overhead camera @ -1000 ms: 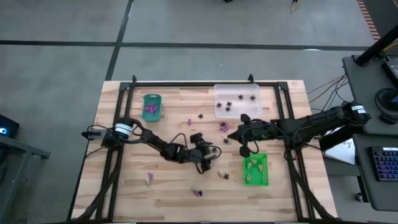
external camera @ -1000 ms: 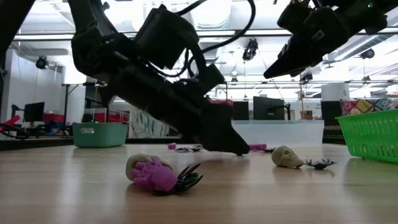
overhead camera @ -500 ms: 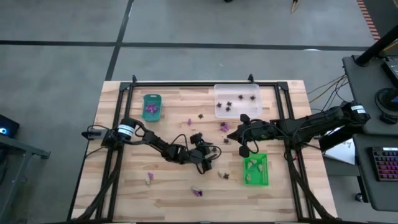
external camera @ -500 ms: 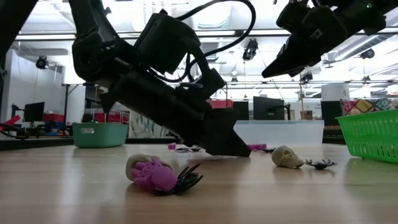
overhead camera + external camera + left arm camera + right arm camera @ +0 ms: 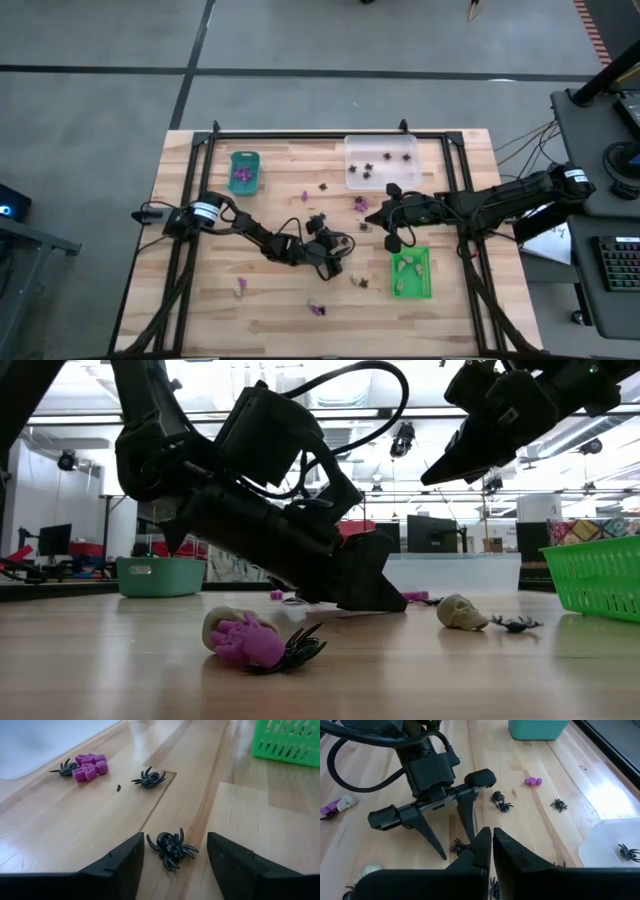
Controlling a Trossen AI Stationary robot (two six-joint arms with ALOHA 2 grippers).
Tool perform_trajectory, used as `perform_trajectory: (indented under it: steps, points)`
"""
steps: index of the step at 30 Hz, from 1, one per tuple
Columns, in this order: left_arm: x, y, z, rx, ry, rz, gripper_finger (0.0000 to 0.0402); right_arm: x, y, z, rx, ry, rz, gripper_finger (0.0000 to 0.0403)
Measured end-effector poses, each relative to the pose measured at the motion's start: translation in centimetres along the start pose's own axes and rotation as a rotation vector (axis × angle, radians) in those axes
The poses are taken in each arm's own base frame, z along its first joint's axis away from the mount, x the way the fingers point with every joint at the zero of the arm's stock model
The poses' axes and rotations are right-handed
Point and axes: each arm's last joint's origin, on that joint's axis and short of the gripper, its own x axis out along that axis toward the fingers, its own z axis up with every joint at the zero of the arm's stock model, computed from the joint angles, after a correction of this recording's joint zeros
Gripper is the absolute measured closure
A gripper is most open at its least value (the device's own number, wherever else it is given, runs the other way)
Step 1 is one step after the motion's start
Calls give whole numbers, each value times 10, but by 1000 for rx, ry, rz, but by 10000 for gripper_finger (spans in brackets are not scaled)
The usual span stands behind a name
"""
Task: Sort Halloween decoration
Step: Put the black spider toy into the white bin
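The left gripper (image 5: pixel 172 865) is low at the middle of the table, jaws spread wide, with 1 black spider (image 5: pixel 171 847) lying flat on the wood between its 2 fingers (image 5: pixel 117 865), touching neither. In the high view that gripper (image 5: pixel 330 262) points right, toward the green tray (image 5: pixel 411 290), so the spider sits just ahead of the tips, slightly nearer the left finger. Its body is roundish, with legs splayed all round, so no long axis matters much; the move I'd expect is a short push forward and down, then a close. The left arm is plainly nearer. The right gripper (image 5: pixel 491 840) hovers above the table just to the right, fingers pressed together, holding nothing. Another spider (image 5: pixel 149 778) and a purple piece (image 5: pixel 89 766) lie farther on, toward the clear tray (image 5: pixel 380 160).
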Motion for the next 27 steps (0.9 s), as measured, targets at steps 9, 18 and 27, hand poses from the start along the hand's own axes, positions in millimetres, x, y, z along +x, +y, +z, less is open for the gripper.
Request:
perform_trajectory:
  steps: [9,18,27]
  points:
    - [1,1,-1,5,5,7,247,0,0,0,0,0,0,394]
    - [1,2,0,-5,-13,11,275,0,0,0,0,0,0,394]
    - [1,2,0,-5,-14,13,288,0,0,0,0,0,0,394]
